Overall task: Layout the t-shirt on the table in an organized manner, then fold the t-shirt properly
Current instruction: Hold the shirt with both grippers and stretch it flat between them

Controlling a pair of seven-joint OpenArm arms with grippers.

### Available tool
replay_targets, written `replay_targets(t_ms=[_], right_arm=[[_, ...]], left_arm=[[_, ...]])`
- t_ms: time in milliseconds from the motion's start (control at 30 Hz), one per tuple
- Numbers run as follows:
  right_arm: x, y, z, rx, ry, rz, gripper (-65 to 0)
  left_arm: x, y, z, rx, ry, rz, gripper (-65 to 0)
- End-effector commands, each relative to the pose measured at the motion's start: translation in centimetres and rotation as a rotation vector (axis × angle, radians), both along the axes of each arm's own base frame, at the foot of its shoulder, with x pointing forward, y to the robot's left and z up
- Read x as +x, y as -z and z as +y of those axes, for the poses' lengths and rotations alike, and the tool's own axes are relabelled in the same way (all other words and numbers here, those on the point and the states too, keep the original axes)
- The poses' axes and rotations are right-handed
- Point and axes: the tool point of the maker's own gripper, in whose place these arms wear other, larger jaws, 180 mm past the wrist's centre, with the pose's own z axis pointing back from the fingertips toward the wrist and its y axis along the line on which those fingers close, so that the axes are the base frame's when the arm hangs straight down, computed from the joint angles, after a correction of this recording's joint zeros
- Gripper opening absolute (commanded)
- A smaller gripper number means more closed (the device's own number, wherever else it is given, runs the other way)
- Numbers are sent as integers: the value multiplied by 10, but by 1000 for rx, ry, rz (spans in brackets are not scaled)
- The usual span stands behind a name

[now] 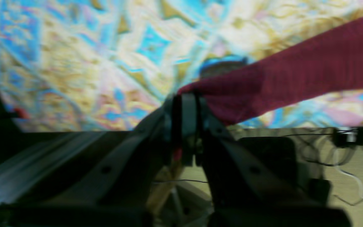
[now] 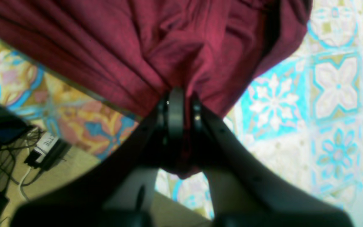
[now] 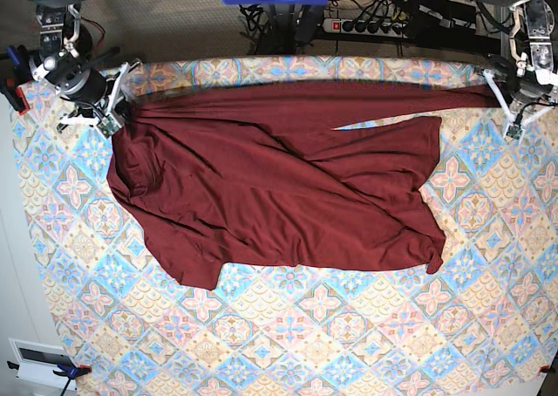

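Note:
The dark maroon t-shirt (image 3: pixel 279 187) lies on the patterned table (image 3: pixel 305 344), with its top edge pulled taut along the far side between both grippers. In the base view my right gripper (image 3: pixel 120 110) is at the far left, shut on bunched fabric. The right wrist view shows the t-shirt (image 2: pixel 169 41) gathered into folds at that shut gripper (image 2: pixel 183 94). At the far right, my left gripper (image 3: pixel 503 97) is shut on a narrow stretched strip. In the left wrist view the t-shirt (image 1: pixel 310 63) runs from that gripper (image 1: pixel 186 94) up to the right. The lower body of the shirt is wrinkled and folded over.
A power strip (image 3: pixel 375 21) and cables lie on the floor behind the table's far edge. A white box (image 3: pixel 35 357) and a clamp (image 3: pixel 65 370) sit at the near left corner. Patterned table cloth (image 2: pixel 336 94) shows bare in front of the shirt.

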Motion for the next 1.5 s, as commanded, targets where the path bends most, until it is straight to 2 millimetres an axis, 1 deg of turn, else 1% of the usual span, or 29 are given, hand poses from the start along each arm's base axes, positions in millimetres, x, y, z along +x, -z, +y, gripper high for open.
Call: replay_targets(t_ms=[0,33,100,200,267,300,400,500,600,667,767,833,933,1100,1167,1200,1333,1400,1467], right_arm=[[3,-10,-2,-12,-10,-28,-650],[-3,-8,-1,-13,-13,-14,-650],[-21,1,0,-12,-15,35,-650],[-40,10,0,-11,-14,88,-650],[-44,12,0,-10,-13,99,-650],[-44,12,0,-10,-13,99,-650],[-43,13,0,-9,-13,98,-650],[-46,16,0,-12,-12,113,-650],[-52,20,-6,-47,1,158,-649],[-46,19,-8,-61,5,154,-642],[-33,13,-9,-64,11,121,-600],[-30,11,-11,-67,16,112,-568],[-29,10,-11,-68,17,108,-532],[-28,9,-12,-69,18,104,-526],[-22,7,-12,-67,19,88,-526],[-19,5,-11,-66,19,79,-526],[-11,0,-11,-64,18,52,-526],[-4,-3,-9,-61,15,36,-526],[2,-5,-8,-61,13,22,-526]], left_arm=[[7,-13,9,46,15,-21,-650],[8,-15,11,54,21,-19,-650],[12,-23,18,82,40,-18,-650],[15,-28,20,103,111,12,-650],[13,-32,25,120,137,28,-650],[8,-32,28,128,136,42,-650],[5,-35,34,146,136,54,-650],[4,-34,34,147,138,57,-650],[3,-33,33,145,138,61,-650],[1,-32,34,146,137,68,-648],[2,-33,34,143,135,67,-648],[2,-33,34,140,133,63,-639],[2,-32,32,131,131,57,-590],[-4,-20,16,46,119,60,-529],[-19,-12,11,7,119,97,-496],[-23,-11,10,-3,120,105,-477],[-14,-16,7,-30,125,74,-409],[-1,-24,6,-60,102,16,-396],[12,-28,-2,-121,71,-58,-395]])
